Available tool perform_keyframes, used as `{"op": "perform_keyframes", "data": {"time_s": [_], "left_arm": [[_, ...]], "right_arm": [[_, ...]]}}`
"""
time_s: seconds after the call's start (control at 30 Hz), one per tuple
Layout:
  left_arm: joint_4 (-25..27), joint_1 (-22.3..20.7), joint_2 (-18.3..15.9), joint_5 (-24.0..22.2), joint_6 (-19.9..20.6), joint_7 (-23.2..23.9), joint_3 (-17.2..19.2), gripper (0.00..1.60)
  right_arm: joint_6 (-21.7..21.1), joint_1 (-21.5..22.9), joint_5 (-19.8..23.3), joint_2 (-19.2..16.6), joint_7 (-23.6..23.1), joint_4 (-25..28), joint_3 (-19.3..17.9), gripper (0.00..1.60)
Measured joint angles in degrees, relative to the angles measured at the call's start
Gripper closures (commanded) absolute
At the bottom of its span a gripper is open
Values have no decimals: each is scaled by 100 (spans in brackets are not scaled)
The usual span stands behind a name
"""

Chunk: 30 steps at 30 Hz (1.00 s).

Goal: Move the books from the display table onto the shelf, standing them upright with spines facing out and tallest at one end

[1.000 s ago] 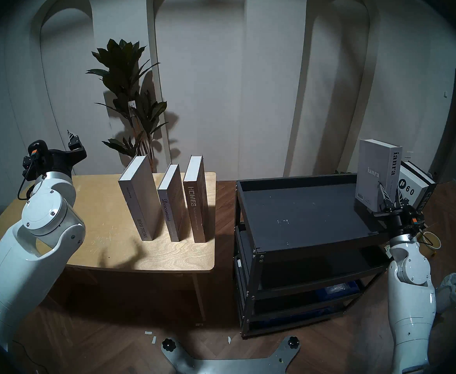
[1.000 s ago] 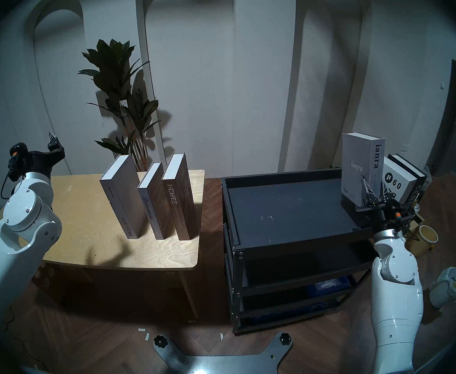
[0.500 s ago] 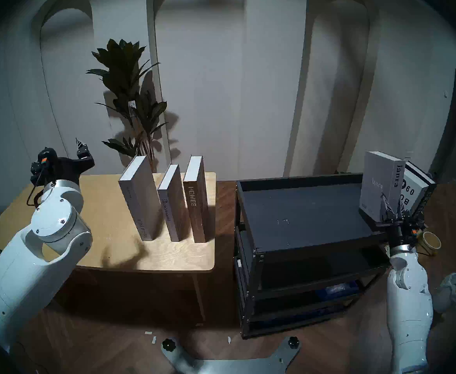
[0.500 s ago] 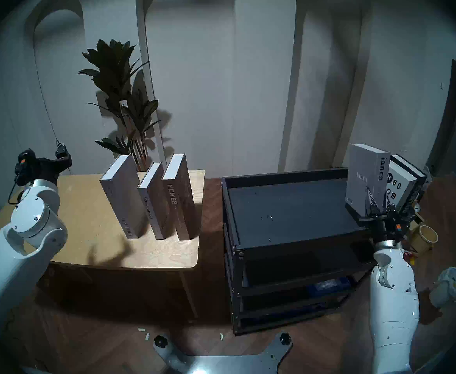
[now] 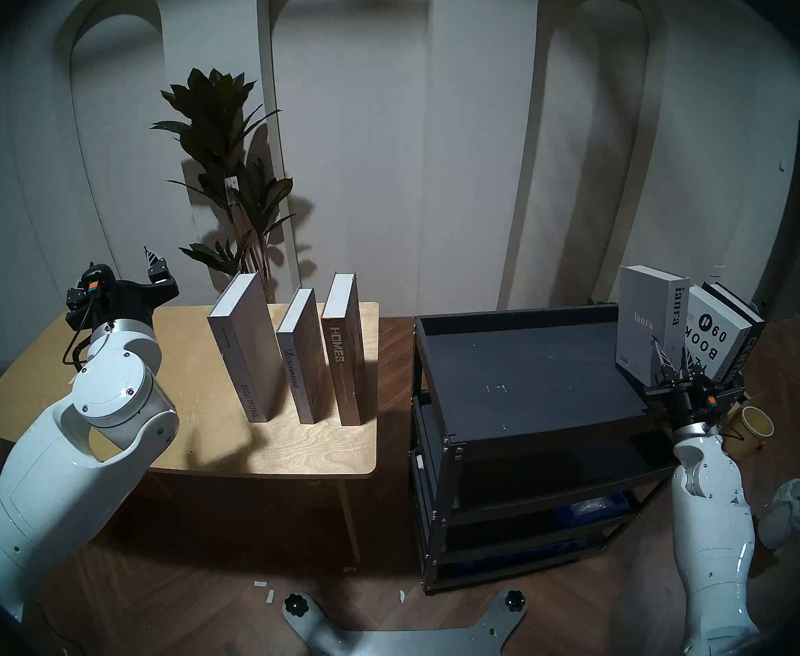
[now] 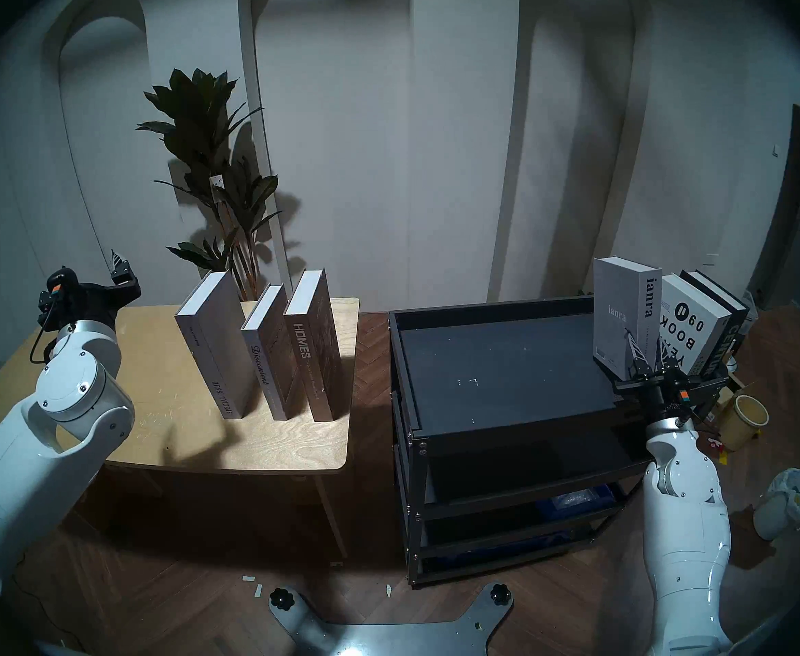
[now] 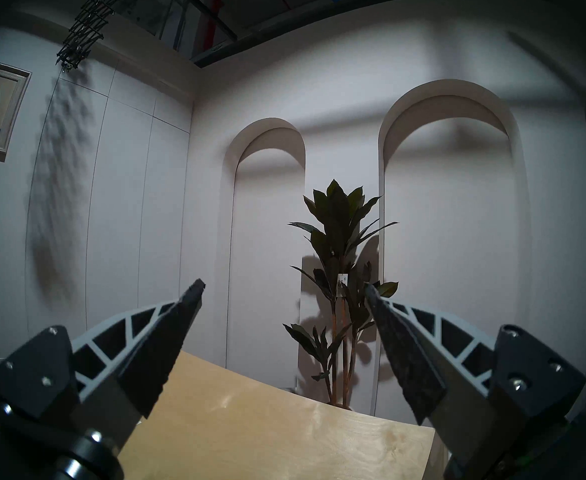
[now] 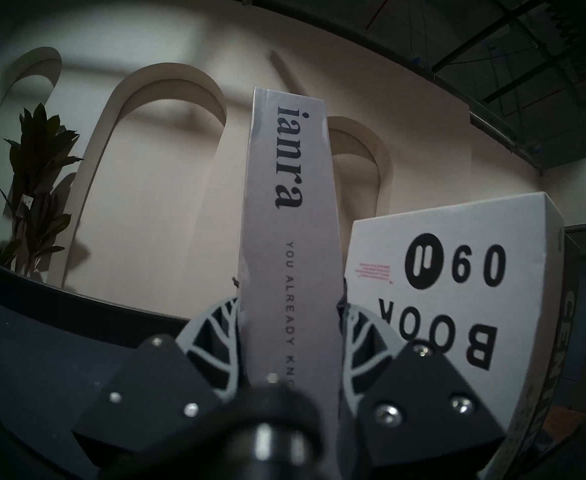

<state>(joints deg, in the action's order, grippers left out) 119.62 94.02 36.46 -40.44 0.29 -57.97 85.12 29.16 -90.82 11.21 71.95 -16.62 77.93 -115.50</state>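
- Grey book "ianra" (image 5: 651, 326) stands at the far right of the black shelf (image 5: 526, 371). The right gripper (image 5: 671, 364) squeezes its bottom end, I think to keep it straight beside two more books: a white one (image 5: 715, 331) and a black one (image 5: 743, 347). That makes three on the shelf.
- Head right view: three books (image 6: 256, 347) wait upright on the wooden surface (image 6: 152, 385), spines facing near. The left gripper (image 6: 121, 276) hangs over its far left part.
- Left wrist view: that gripper is spread wide and holds nothing.
- Right wrist view: both fingers (image 8: 215, 327) press the "ianra" spine, one each side. The white book is upside down.
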Motion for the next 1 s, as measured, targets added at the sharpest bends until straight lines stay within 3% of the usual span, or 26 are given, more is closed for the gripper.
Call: {"op": "perform_keyframes", "data": {"time_s": [0.2,0.67,1.0], "left_arm": [[-59,-89,-11,47,2,-65,-31,0],[-73,-138,-20,186,-5,-204,-263,0],[-53,-128,-34,249,-47,-301,-317,0]], "right_arm": [[-13,13,75,1,74,-6,-98,160],[122,-519,260,81,-13,-313,-356,160],[221,-622,347,184,-64,-242,-410,160]]}}
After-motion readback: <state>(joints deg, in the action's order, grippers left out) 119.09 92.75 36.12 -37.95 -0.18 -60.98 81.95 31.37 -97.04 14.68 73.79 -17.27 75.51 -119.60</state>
